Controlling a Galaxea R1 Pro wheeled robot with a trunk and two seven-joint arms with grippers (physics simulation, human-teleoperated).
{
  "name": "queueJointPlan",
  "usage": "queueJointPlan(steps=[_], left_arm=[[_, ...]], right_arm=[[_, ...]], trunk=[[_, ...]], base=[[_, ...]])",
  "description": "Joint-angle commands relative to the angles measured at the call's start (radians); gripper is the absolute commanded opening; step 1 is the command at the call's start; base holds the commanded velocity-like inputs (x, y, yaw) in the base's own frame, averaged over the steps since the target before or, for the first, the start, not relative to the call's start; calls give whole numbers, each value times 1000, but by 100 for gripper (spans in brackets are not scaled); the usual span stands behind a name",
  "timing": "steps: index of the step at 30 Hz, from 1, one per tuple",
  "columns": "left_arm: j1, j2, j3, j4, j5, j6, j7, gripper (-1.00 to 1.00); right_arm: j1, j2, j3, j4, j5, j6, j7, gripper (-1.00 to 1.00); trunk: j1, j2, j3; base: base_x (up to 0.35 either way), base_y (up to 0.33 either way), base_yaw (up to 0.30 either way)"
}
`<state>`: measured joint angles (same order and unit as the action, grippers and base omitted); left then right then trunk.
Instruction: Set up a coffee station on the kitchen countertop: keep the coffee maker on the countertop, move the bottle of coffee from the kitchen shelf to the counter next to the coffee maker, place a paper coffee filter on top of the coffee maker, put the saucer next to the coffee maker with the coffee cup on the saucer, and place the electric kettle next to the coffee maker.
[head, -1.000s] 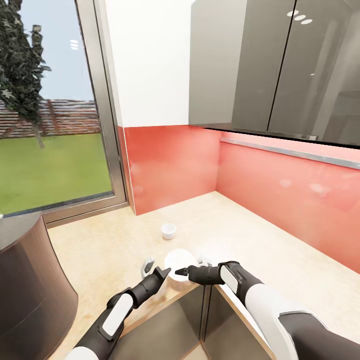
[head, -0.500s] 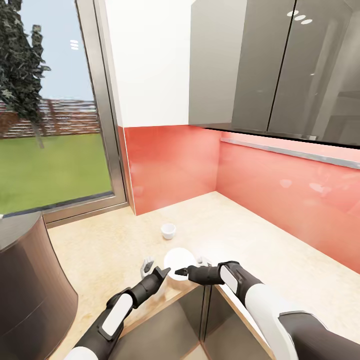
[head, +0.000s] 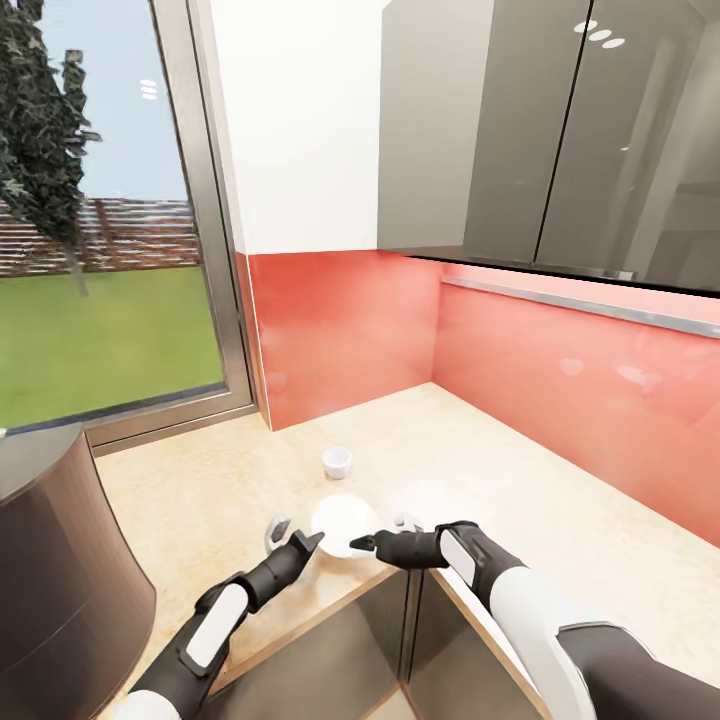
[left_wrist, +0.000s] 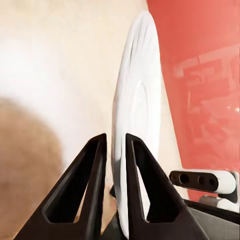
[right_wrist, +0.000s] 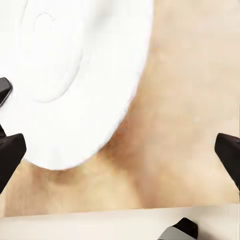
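Starting at the left of the head view, we see the coffee maker (head: 55, 570) standing on the worktop (head: 560, 520), so that req. looks met. Next, our left gripper (head: 283, 535) has the saucer (head: 340, 520): in the left wrist view its fingers (left_wrist: 95, 170) pinch the plate's rim, one finger each side, plate seen edge-on. The saucer sits near the worktop's front edge, between both grippers, well apart from the coffee maker, so it needs carrying over, we judge. Just behind it the coffee cup (head: 336, 461) rests on the worktop, not yet on the saucer. Right gripper (head: 385, 533) hovers beside the saucer, fingers spread wide, holding nothing. Bottle, filter, kettle: status unknown, prob. pending.
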<state>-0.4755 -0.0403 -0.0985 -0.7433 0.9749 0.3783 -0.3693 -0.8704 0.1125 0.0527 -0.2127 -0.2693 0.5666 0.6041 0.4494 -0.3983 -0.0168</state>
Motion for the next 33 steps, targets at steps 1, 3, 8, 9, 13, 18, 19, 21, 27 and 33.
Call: queueJointPlan(steps=[1, 3, 8, 9, 13, 18, 19, 21, 27, 33], left_arm=[[-2, 11, 9, -2, 9, 6, 3, -100], [-7, 28, 32, -4, 11, 7, 4, -100], [-14, 67, 69, -6, 13, 8, 4, -100], [-16, 76, 73, -6, 13, 8, 3, -100], [-18, 91, 77, -9, 13, 8, 3, -100], [-17, 92, 77, -10, 14, 8, 2, -100], [-17, 92, 77, -10, 13, 8, 1, -100], [-17, 91, 77, -10, 13, 7, 0, -100], [-11, 90, 77, -10, 13, 6, -1, -100], [-3, 91, 77, -10, 13, 1, -2, -100]], right_arm=[[0, -1, 8, -1, -1, 3, -3, 100], [0, -1, 7, -2, -1, 3, -4, 100], [0, -4, 5, -28, -1, 3, -4, 100], [0, -5, 4, -48, -1, 3, -4, 100], [0, -30, 1, -124, -2, 2, -4, 100], [0, -98, -6, -252, -7, 4, -1, 100], [0, -109, -15, -269, -9, 4, -1, 100], [0, -123, -72, -296, -20, 4, 1, 100], [0, -130, -177, -365, -28, 4, 3, 100], [0, -126, -179, -398, -26, 4, 3, 100]], trunk=[[1, -2, -2], [1, -2, -2], [1, -2, -2], [1, -2, -2], [1, -2, -2], [1, -2, -2], [1, -2, -2], [1, -2, -2], [1, -2, -2], [1, -2, -2]], base=[[0, 0, 0], [0, 0, 0], [0, 0, 0], [0, 0, 0], [0, 0, 0], [0, 0, 0], [0, 0, 0], [0, 0, 0], [0, -13, 0], [-147, -195, 0]])
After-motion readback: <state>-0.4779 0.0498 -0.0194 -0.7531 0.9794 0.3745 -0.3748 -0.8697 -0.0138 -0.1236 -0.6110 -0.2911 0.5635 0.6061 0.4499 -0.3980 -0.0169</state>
